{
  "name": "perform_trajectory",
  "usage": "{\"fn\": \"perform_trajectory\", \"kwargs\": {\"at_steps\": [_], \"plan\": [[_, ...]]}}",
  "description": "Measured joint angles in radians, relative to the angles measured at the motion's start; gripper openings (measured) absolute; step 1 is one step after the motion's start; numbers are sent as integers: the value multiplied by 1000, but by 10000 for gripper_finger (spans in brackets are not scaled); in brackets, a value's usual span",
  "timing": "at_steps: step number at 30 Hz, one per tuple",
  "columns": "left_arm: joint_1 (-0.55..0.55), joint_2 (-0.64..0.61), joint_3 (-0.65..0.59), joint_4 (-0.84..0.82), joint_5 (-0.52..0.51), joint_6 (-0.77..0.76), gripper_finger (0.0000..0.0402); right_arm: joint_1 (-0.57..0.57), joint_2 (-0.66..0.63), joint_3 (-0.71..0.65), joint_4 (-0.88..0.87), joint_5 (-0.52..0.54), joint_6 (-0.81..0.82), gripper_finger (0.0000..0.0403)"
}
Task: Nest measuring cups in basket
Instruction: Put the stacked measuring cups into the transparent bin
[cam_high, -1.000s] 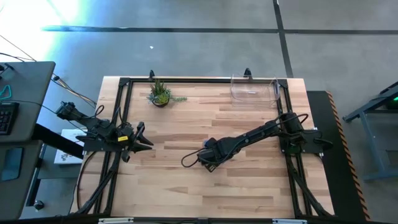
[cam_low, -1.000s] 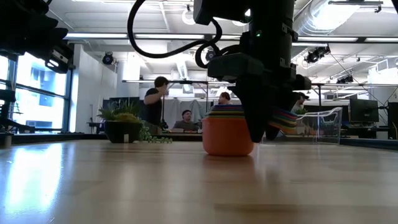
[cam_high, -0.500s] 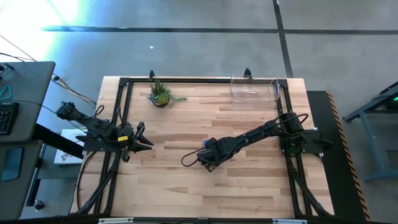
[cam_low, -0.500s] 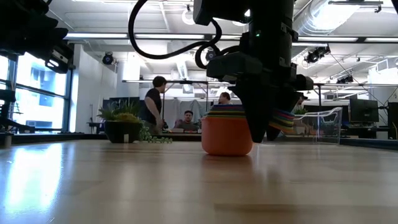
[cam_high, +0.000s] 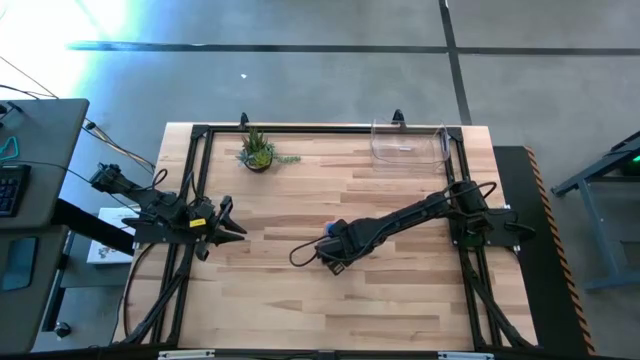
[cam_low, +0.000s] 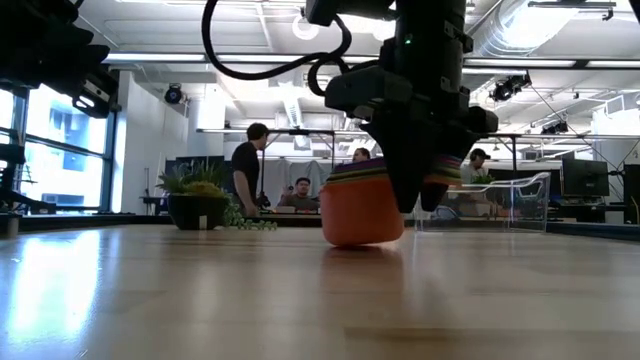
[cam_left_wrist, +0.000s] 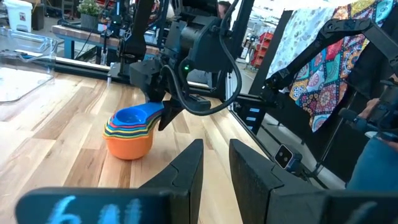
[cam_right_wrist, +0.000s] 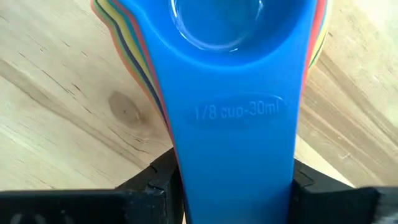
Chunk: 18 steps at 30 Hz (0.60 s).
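1. The measuring cups (cam_left_wrist: 129, 132) sit nested in a single stack, the large orange-red cup (cam_low: 362, 213) on the outside and the small blue cup (cam_right_wrist: 233, 74) on top, with thin rims of other colours showing between them.
2. The stack tilts in the low view, one edge of its base lifted off the desk (cam_high: 300, 290), near the desk's middle.
3. The flat handles (cam_right_wrist: 236, 162) lie fanned together; the blue one reads "1/8 cup-30ml".
4. The basket (cam_high: 408, 143), clear and rectangular with rounded corners, stands upright at the desk's far right corner, well apart from the stack.
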Motion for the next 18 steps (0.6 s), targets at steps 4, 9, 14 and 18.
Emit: {"fn": "perform_trajectory", "kwargs": {"at_steps": [4, 9, 14, 18], "plan": [[0, 0, 0, 0, 0, 0, 70, -1, 0, 0, -3, -28, 0, 142], [0, 0, 0, 0, 0, 0, 70, -1, 0, 0, -3, -19, -2, 142], [0, 0, 0, 0, 0, 0, 70, -12, 0, 0, 3, -27, -25, 176], [0, 0, 0, 0, 0, 0, 70, -17, 0, 0, 5, -27, -27, 192]]}}
